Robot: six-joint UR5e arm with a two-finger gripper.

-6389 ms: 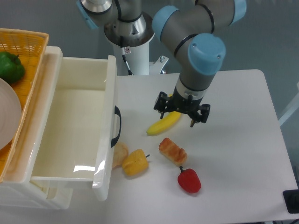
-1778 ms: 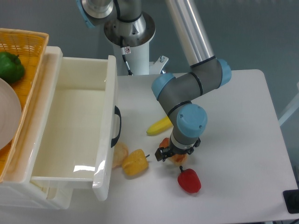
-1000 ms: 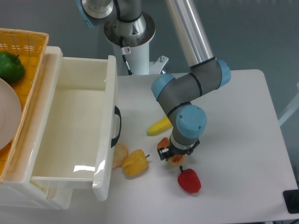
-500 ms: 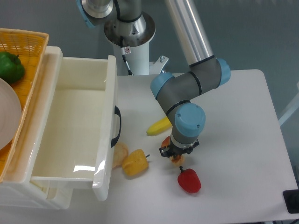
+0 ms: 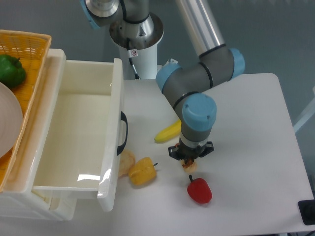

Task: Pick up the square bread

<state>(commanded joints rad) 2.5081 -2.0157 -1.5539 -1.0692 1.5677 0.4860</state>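
Note:
The square bread [image 5: 188,165] is mostly hidden under my gripper [image 5: 190,156]. Only a small orange-brown and pale end pokes out below the fingers, just above the red pepper. My gripper points straight down over the middle of the table, with its fingers drawn in and shut on the bread. Whether the bread still touches the table cannot be told.
A red pepper [image 5: 199,191] lies just below the gripper. A banana [image 5: 167,132] lies to the upper left. A yellow bell pepper [image 5: 141,171] and a pale round bun [image 5: 127,162] sit beside the open white drawer [image 5: 110,147]. A basket [image 5: 34,54] holds a green pepper [image 5: 11,70].
The gripper came down over the bread, its fingers closed on it, and the wrist has now turned and risen a little with the bread. The other foods have not moved.

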